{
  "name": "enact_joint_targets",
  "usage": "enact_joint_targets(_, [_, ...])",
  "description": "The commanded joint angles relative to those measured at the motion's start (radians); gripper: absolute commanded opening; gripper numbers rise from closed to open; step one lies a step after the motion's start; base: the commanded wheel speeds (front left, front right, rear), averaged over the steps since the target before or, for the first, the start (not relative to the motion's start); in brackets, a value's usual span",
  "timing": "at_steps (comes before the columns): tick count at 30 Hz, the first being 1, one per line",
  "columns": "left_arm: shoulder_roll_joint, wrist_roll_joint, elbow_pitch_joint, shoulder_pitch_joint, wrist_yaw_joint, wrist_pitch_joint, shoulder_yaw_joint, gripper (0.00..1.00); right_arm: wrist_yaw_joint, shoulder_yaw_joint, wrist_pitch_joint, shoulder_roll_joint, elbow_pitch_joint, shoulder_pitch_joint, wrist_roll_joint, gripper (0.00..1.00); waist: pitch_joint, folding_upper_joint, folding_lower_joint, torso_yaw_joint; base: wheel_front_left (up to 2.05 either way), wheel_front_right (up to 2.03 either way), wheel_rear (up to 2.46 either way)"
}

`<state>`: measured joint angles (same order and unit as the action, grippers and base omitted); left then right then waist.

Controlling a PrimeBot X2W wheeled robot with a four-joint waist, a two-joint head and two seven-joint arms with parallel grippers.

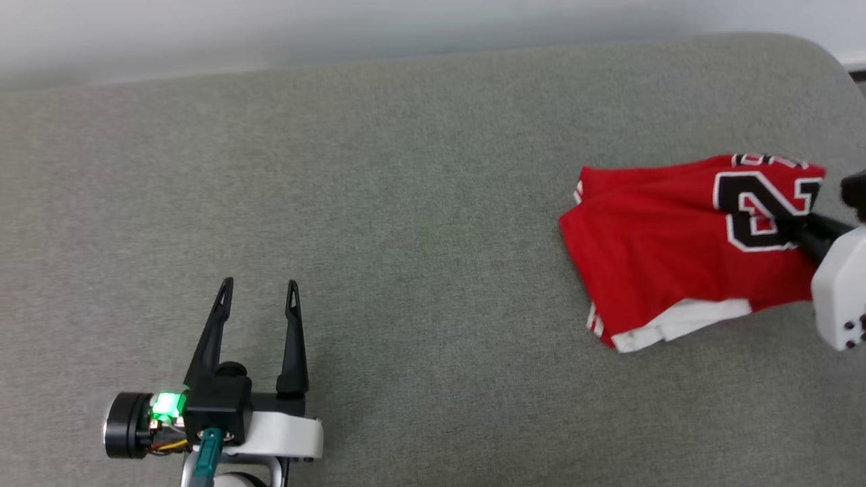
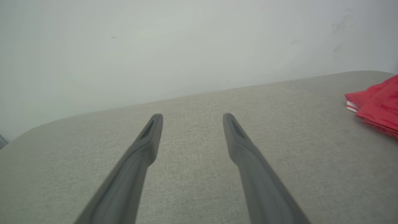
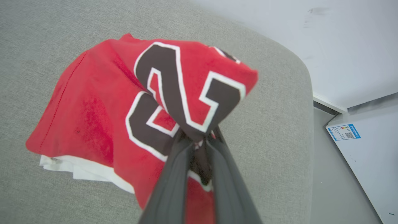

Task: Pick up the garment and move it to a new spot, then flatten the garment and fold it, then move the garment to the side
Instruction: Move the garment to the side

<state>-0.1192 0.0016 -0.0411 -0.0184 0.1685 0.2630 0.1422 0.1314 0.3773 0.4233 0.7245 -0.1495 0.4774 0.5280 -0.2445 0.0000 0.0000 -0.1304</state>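
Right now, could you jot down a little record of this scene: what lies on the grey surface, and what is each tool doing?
surface: grey padded surface
item: garment, red, black white-edged number, bunched, on the robot's right
left tool: left tool open, empty, above bare surface, well apart from the garment
right tool: right tool shut on a pinch of the garment at the number print
fabric: peaked at the pinch, the rest lying on the surface
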Motion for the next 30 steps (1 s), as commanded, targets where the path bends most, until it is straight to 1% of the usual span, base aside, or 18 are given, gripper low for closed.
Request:
enact_joint_targets(1, [-0.006, 0.008, -0.008, -0.017, 0.008, 0.002, -0.001, 1.00, -0.002, -0.017, -0.007, 0.004, -0.005, 0.026, -0.007, 0.00, -0.038, 0.0000, 0.0000, -0.031, 0.00, 0.00, 0.00])
enact_joint_targets(5, [-0.021, 0.013, -0.024, -0.051, 0.003, 0.002, -0.002, 1.00, -0.002, -0.093, -0.016, 0.024, -0.037, 0.039, -0.056, 0.00, -0.088, 0.0000, 0.0000, -0.035, 0.00, 0.00, 0.00])
enact_joint_targets(10, [-0.040, 0.021, -0.050, -0.098, -0.001, 0.002, 0.010, 1.00, -0.002, -0.196, -0.019, 0.059, -0.103, 0.060, -0.126, 0.00, -0.169, 0.0000, 0.0000, -0.017, 0.00, 0.00, 0.00])
enact_joint_targets(14, [-0.039, 0.021, -0.073, -0.139, 0.016, 0.002, 0.013, 1.00, -0.002, -0.271, -0.018, 0.086, -0.170, 0.090, -0.163, 0.00, -0.232, 0.0000, 0.0000, 0.001, 0.00, 0.00, 0.00])
enact_joint_targets(18, [-0.042, 0.020, -0.094, -0.169, 0.024, 0.002, 0.023, 1.00, -0.002, -0.349, -0.020, 0.106, -0.250, 0.135, -0.186, 0.00, -0.281, 0.0000, 0.0000, 0.013, 0.00, 0.00, 0.00])
enact_joint_targets(20, [-0.045, 0.021, -0.104, -0.181, 0.027, 0.002, 0.028, 1.00, -0.002, -0.372, -0.025, 0.119, -0.288, 0.154, -0.207, 0.00, -0.302, 0.0000, 0.0000, 0.016, 0.00, 0.00, 0.00])
enact_joint_targets(24, [-0.046, 0.019, -0.116, -0.202, 0.034, 0.002, 0.035, 1.00, -0.002, -0.423, -0.027, 0.115, -0.353, 0.191, -0.235, 0.00, -0.337, 0.0000, 0.0000, 0.027, 0.00, 0.00, 0.00])
enact_joint_targets(28, [-0.048, 0.013, -0.121, -0.214, 0.044, 0.002, 0.038, 1.00, -0.002, -0.464, -0.044, 0.089, -0.395, 0.212, -0.269, 0.01, -0.349, 0.0000, 0.0000, 0.034, 0.00, 0.00, 0.00])
enact_joint_targets(29, [-0.049, 0.014, -0.121, -0.213, 0.045, 0.002, 0.040, 1.00, -0.002, -0.478, -0.045, 0.077, -0.406, 0.215, -0.277, 0.79, -0.347, 0.0000, 0.0000, 0.037, 0.00, 0.00, 0.00])
enact_joint_targets(30, [-0.048, 0.013, -0.118, -0.211, 0.046, 0.002, 0.041, 1.00, -0.002, -0.487, -0.045, 0.066, -0.415, 0.214, -0.288, 1.00, -0.341, 0.0000, 0.0000, 0.040, 0.00, 0.00, 0.00])
